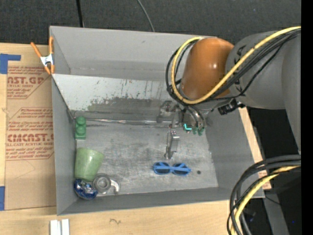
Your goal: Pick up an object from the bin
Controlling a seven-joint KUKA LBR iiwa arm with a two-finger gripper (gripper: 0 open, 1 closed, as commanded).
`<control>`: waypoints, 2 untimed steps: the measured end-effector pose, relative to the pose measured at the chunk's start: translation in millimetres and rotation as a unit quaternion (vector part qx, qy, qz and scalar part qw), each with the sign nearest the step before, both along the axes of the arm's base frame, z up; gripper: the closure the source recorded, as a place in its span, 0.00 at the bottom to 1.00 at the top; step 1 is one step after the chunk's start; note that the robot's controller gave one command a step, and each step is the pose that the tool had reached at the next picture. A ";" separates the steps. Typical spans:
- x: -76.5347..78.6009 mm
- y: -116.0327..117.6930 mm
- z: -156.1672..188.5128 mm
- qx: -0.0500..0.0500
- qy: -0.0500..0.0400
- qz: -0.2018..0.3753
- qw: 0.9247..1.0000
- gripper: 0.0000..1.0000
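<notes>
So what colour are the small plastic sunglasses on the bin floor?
Blue: the small plastic sunglasses, clearest in the camera view.

The bare middle of the bin (127,146) gave wide free room, from the back wall to the front wall. The left side was more crowded: a small green piece (80,129) stood near the left wall, a pale green cup (87,163) lay in front of it, and a blue glass ball (84,190) and a silver ring (103,184) lay side by side in the front left corner. Blue sunglasses (171,169) lay just in front of the tool (171,146). The arm's orange cover (205,67) hung over the back right part.
</notes>
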State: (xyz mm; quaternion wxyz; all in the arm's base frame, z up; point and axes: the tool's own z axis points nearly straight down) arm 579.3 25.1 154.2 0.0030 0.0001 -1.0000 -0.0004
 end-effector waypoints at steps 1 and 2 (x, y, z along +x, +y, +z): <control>1.8 0.0 4.6 0.000 -0.004 0.000 1.000 1.00; -5.3 -9.6 -16.1 0.000 -0.003 -0.052 0.999 1.00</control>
